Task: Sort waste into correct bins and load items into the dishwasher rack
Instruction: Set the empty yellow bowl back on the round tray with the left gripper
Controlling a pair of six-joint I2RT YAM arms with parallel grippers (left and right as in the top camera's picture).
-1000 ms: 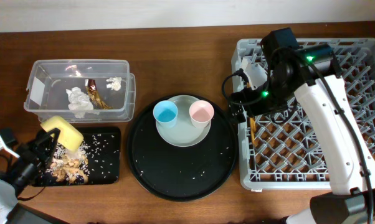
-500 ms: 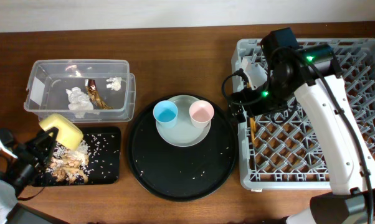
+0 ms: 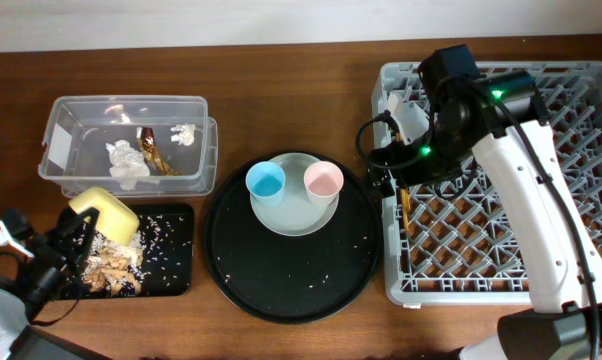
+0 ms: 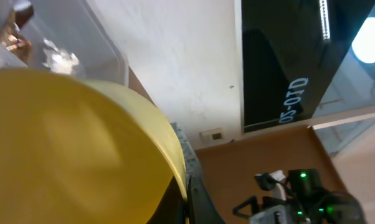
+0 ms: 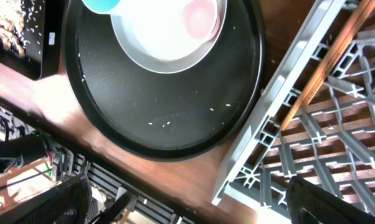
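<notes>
Wooden table; left pincer grips yellow bowl; right pincer wide; tub label unreadable.

Lg round black tray at ctr of wood table; white wall behind.

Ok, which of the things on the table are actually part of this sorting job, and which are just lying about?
Job: clear tub with tissue and wrapper; shallow black tray with food scraps; yellow bowl; blue cup; pink cup; grey plate; gold utensils; dishwasher rack; large round black tray, under the plate.
Lying about: black cable by the rack.
</notes>
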